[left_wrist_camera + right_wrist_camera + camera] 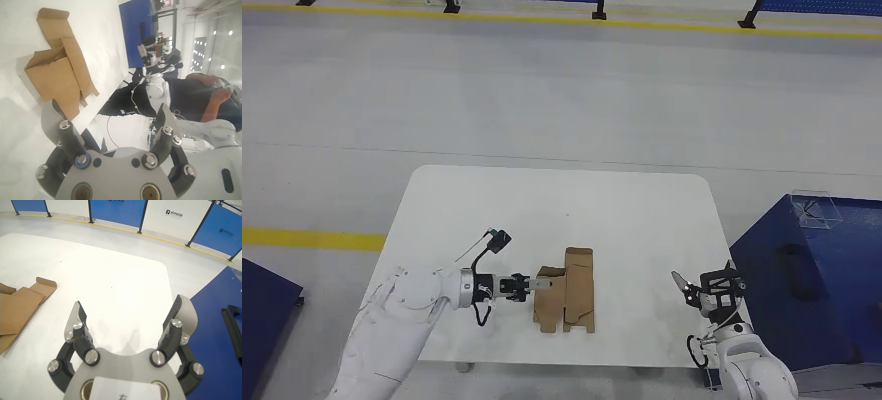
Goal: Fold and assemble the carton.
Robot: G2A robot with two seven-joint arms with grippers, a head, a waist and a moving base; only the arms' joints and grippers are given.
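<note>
A white table (642,210) with rounded corners, seen from above. A brown cardboard carton (577,290) lies toward 6 o'clock from the table's middle, close to the front edge. It is partly folded. One long panel lies flat, running from 6 to 12 o'clock, and ends in a small tuck flap at its 12 o'clock end. The section on its 9 o'clock side is lifted off the table and bent into a loose, open pocket.

The left gripper (533,284) sits at 9 o'clock from the carton, its fingers well above the raised section. Its fingers (50,123) are spread wide and grip nothing. In the left wrist view, one finger lies just beside the carton's nearest flap, overlapping the flap's edge, and the other finger stands well away over the table's edge.

The right gripper (700,284) is at 3 o'clock from the carton and well apart from it, at the table's right edge. Its two ribbed fingers (176,306) are also spread apart and empty, over bare tabletop.

A dark blue cabinet (812,280) stands on the floor at 3 o'clock from the table.
</note>
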